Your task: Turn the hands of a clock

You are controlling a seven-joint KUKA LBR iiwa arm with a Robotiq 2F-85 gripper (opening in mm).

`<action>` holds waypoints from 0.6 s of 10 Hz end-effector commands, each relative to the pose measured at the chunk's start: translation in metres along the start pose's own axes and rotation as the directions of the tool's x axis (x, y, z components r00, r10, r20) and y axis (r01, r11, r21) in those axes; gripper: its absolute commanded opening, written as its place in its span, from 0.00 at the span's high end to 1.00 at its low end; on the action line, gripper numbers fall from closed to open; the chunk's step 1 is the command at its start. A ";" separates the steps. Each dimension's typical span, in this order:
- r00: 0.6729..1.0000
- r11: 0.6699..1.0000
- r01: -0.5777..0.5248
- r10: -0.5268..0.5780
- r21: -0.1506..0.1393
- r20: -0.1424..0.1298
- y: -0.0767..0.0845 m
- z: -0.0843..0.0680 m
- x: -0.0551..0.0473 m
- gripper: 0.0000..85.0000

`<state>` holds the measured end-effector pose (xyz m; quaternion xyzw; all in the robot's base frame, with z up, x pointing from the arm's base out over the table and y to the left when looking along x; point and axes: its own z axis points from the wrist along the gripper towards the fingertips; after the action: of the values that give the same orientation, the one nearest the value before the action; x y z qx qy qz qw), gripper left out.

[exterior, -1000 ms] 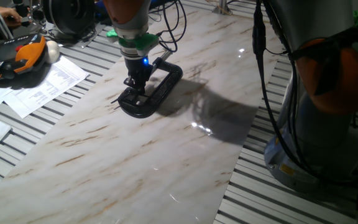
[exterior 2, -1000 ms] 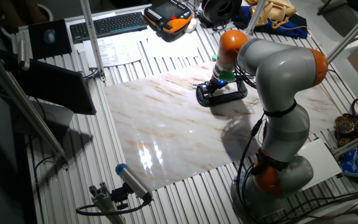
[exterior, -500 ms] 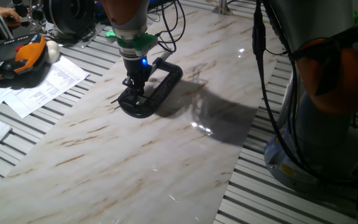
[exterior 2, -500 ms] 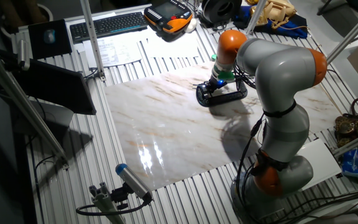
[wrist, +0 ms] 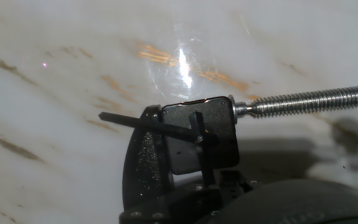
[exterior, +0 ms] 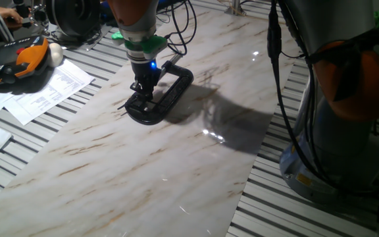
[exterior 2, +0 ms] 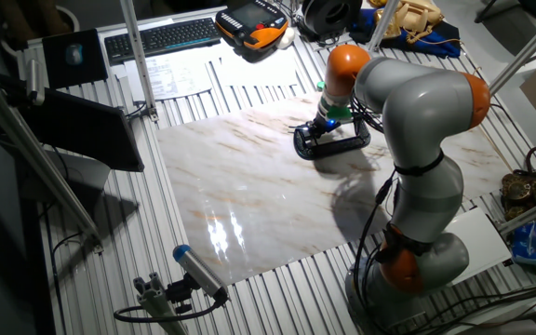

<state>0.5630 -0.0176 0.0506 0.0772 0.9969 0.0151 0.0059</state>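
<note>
A black C-clamp [exterior: 166, 99] lies on the marble slab [exterior: 143, 171]; it also shows in the other fixed view [exterior 2: 335, 141]. In the hand view its jaw holds a small black square clock [wrist: 219, 121], pressed by the threaded screw [wrist: 309, 101]. A long thin hand [wrist: 135, 122] points left past the clock's edge; a shorter hand [wrist: 196, 124] stands about upright. My gripper [exterior: 144, 92] stands straight down over the clamp's jaw end, its narrow fingers close together at the clock. It also shows in the other fixed view [exterior 2: 321, 128]. A blurred dark mass fills the bottom of the hand view.
An orange teach pendant [exterior: 22, 62] and papers [exterior: 48, 89] lie left of the slab on the slatted table. The arm's large base [exterior: 334, 131] stands at the right. A keyboard [exterior 2: 161, 37] lies at the far side, and cables [exterior: 179, 26] run behind the clamp.
</note>
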 end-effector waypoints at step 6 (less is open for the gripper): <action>1.000 1.000 0.000 0.000 0.009 0.001 0.000 -0.003 -0.001 1.00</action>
<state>0.5635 -0.0180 0.0530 0.0773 0.9969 0.0106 0.0062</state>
